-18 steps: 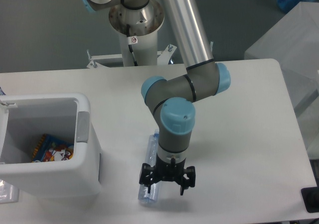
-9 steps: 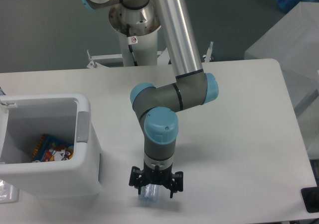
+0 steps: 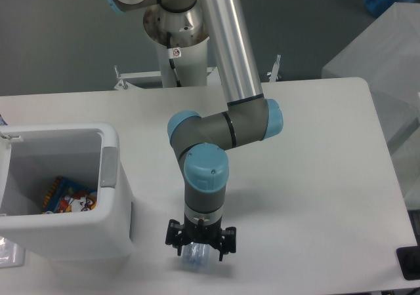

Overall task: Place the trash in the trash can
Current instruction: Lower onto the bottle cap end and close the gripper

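Gripper [image 3: 197,248] pointing down at a slant over bottle [image 3: 195,256] on table [image 3: 315,177], fingers straddling it for pickup; gripper open. Packet [image 3: 69,195] already in bin [image 3: 72,235], left of arm

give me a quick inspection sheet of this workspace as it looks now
surface: white table, mostly bare
job's things: blue snack packet lies inside the white bin; clear bottle on the table under the gripper
clutter: small item at the table's left edge, partly hidden
grippers: gripper straddles the bottle; open
cables: black cable with a white tag at the robot's base
surroundings: grey floor; pale covered object at right
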`<state>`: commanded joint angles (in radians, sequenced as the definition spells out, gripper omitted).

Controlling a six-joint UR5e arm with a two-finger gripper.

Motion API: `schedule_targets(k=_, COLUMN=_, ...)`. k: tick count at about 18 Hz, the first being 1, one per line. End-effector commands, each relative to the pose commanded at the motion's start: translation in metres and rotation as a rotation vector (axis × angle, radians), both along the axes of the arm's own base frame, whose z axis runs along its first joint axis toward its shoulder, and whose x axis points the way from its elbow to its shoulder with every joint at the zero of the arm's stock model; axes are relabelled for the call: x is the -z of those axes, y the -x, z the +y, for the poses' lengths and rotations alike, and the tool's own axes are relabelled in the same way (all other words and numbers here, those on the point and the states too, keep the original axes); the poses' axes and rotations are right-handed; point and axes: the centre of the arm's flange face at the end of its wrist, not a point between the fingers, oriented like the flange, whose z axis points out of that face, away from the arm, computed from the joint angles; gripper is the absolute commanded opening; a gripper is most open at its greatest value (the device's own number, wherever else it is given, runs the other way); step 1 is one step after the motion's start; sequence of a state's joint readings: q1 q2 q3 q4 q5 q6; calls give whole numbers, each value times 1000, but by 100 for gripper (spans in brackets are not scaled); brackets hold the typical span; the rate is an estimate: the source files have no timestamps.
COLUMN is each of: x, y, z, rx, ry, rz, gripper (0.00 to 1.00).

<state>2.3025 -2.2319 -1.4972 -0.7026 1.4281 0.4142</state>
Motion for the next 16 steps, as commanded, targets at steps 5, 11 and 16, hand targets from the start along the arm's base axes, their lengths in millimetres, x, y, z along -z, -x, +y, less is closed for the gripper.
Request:
schedule_targets(k=5, x=8, y=-2, z=-1, rx=0, ry=11, rz=-11, gripper=100)
schedule_targets(k=11, x=18, y=0, z=2, rx=0, ry=20, rz=-17, gripper=100)
schedule_targets(k=16, x=25, y=0, z=2, rx=0, ry=31, rz=-18, gripper=100)
